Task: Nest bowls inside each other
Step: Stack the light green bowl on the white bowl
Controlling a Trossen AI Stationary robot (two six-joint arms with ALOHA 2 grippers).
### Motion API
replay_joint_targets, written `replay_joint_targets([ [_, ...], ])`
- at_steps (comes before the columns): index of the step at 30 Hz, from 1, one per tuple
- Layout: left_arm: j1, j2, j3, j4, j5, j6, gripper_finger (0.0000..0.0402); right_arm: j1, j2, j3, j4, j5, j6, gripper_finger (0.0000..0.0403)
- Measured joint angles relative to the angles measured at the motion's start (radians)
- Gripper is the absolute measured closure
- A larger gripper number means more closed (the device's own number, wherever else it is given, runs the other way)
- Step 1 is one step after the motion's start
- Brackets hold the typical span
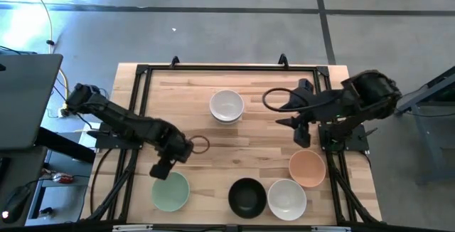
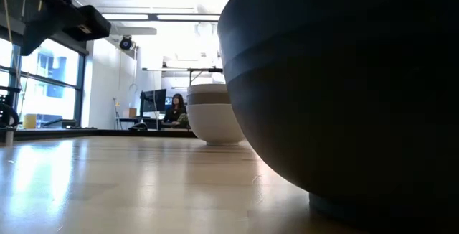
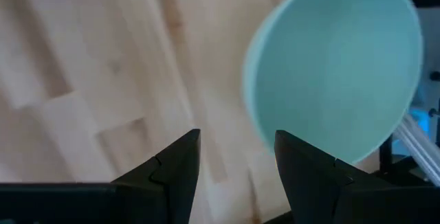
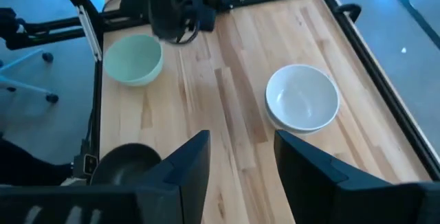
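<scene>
a: where are the bowls seen on the bench?
b: from above, a stack of white bowls is found toward 12 o'clock of the middle. the mint bowl is set at 7 o'clock, the black bowl at 6 o'clock, a single white bowl just beside it, and the peach bowl at 5 o'clock, touching or nearly touching that white one.

a: how are the pincers held?
b: the left pincer is held just above the mint bowl's 12 o'clock rim, fingers spread, nothing pinched. the right pincer is held over bare wood at 3 o'clock, between the stack and the peach bowl, also spread and empty.

a: is anything seen beyond the bench?
b: a seated person is seen far off in the low view.
</scene>
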Motion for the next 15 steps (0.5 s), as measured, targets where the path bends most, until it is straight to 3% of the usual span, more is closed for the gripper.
replay_joint_targets([
  [15,-0.051,0.039,0.0,0.144,-0.065,-0.116,0.0225,0.019,-0.04,0.0,-0.001,0.038,-0.023,0.0249],
])
